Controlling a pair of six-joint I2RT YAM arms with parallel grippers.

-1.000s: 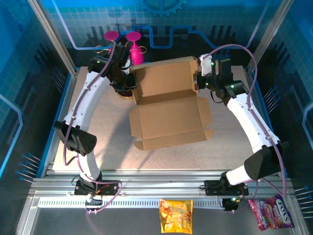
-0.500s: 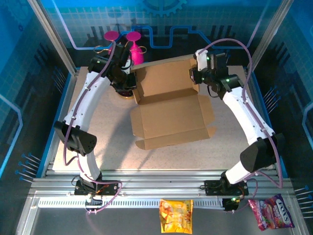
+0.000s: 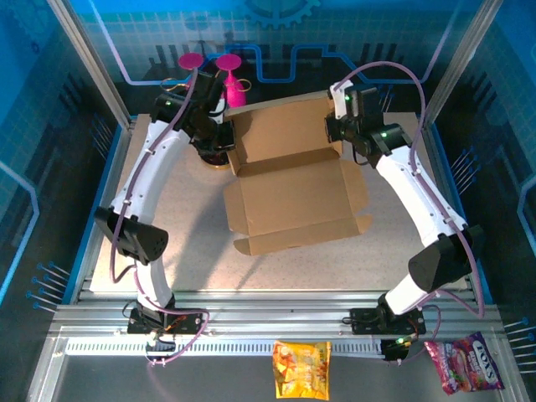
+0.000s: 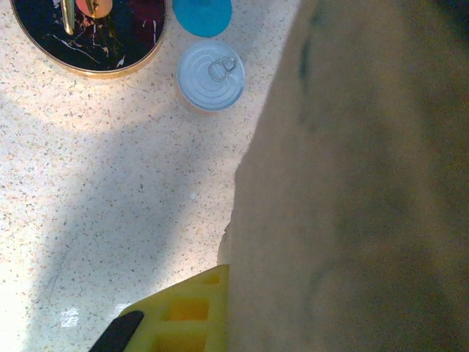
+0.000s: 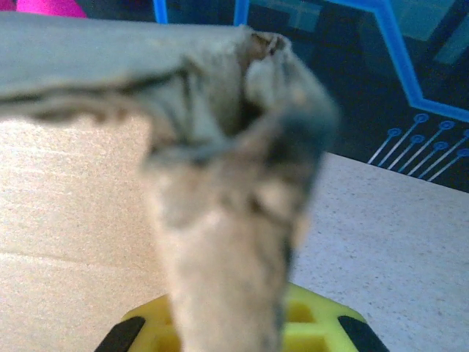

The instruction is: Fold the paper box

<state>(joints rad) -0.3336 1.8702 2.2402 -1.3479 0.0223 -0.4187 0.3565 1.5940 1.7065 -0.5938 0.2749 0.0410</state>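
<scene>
The paper box lies mid-table as a half-opened sheet of matte brown cardboard, its near panels and small tabs flat on the speckled table and its far panel tipped up toward the back wall. The left gripper has its jaws together on the far-left edge of that raised panel. The right gripper is pinched on the far-right corner, where the board looks crushed, soft and wrinkled. That weakened corner seems the main risk: a harder pull could tear it or let it slip from the yellow pads, dropping the panel. Uneven pulls from the two arms could also bend the stiff panel off its scored crease, or drag the light sheet toward the ring-pull tin to its left
</scene>
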